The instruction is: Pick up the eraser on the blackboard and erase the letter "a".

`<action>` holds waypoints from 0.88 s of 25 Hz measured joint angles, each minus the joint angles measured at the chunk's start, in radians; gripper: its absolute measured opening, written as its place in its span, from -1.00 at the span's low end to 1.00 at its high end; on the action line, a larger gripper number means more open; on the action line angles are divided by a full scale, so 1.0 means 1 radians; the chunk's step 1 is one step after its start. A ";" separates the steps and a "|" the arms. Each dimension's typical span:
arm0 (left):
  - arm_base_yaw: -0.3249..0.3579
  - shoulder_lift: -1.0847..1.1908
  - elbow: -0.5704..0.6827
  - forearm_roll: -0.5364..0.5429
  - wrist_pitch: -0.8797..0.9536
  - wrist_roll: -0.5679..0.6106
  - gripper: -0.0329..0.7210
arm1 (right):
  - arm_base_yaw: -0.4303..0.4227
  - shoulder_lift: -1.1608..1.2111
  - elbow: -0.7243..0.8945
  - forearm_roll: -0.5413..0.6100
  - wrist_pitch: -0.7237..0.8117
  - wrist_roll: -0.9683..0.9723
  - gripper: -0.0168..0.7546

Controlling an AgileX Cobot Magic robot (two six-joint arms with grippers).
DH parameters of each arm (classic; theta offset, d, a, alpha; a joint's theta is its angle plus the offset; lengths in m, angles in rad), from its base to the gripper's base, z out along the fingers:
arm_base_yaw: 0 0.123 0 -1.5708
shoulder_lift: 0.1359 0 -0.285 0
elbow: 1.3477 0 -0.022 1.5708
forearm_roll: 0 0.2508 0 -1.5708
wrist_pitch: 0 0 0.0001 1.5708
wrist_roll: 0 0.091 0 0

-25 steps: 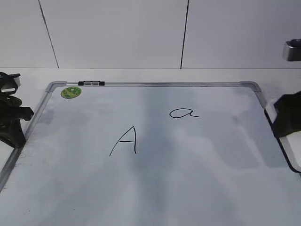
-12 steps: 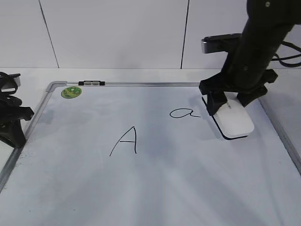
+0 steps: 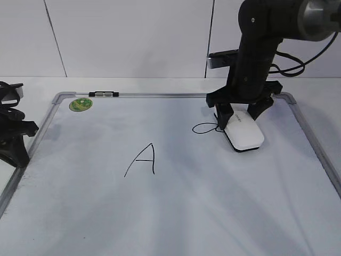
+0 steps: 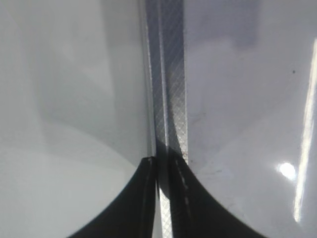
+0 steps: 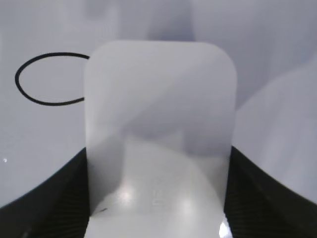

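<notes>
The blackboard (image 3: 176,208) is a white dry-erase board with a silver frame and a green sticker (image 3: 80,104). My right gripper (image 3: 241,118) is shut on the white eraser (image 3: 243,135), which rests flat on the board over the right part of the letter "a" (image 3: 204,128). In the right wrist view the eraser (image 5: 158,134) fills the space between the jaws and the oval loop of the "a" (image 5: 47,79) shows to its left. My left gripper (image 3: 13,141) sits at the board's left edge, shut and empty, over the frame (image 4: 168,99).
A taller capital "A" (image 3: 141,158) is drawn left of centre on the board. A black and silver clip (image 3: 103,94) sits on the top frame. A white panelled wall stands behind the table.
My right arm has carried the eraser from the board's right edge leftward across the board, now covering the tail of the "a". The left arm has not moved.
</notes>
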 joint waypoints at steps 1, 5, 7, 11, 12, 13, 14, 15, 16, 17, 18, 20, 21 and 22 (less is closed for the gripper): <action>0.000 0.000 0.000 0.000 0.000 0.000 -0.77 | 0.000 0.014 -0.016 0.000 0.005 0.000 0.52; 0.000 0.000 0.000 0.000 0.000 0.000 -0.77 | 0.000 0.061 -0.055 0.000 0.020 0.000 0.52; 0.000 0.000 0.000 0.000 0.000 0.000 -0.76 | 0.000 0.074 -0.062 0.000 0.020 0.000 0.52; 0.000 0.000 0.000 0.000 0.000 0.000 -0.76 | 0.000 0.086 -0.075 0.004 0.029 0.000 0.52; 0.000 0.000 0.000 0.000 0.000 0.000 -0.76 | 0.002 0.087 -0.077 0.004 0.031 0.000 0.52; 0.000 0.000 0.000 0.000 0.000 0.000 -0.76 | 0.006 0.089 -0.080 0.004 0.033 0.000 0.52; 0.000 0.000 0.000 0.000 0.000 0.000 -0.76 | 0.012 0.091 -0.087 -0.003 0.037 0.000 0.52; 0.000 0.000 0.000 0.000 0.000 0.000 -0.75 | 0.020 0.096 -0.093 -0.006 0.039 0.000 0.52; 0.000 0.000 0.000 0.000 0.000 0.000 -0.75 | 0.030 0.100 -0.100 -0.013 0.039 -0.002 0.52; 0.000 0.000 0.000 0.000 0.000 0.000 -0.75 | 0.046 0.104 -0.112 -0.019 0.039 -0.002 0.52; 0.000 0.000 0.000 0.000 0.000 0.000 -0.75 | 0.068 0.108 -0.118 -0.018 0.035 -0.004 0.52; 0.000 0.000 0.000 0.000 0.000 0.000 -0.74 | 0.116 0.117 -0.135 -0.016 0.031 -0.008 0.52; 0.000 0.000 0.000 0.000 0.000 0.002 -0.74 | 0.143 0.119 -0.139 -0.011 0.028 -0.007 0.52; 0.000 0.000 0.000 0.000 0.000 0.002 -0.74 | 0.168 0.121 -0.141 -0.009 0.025 -0.010 0.52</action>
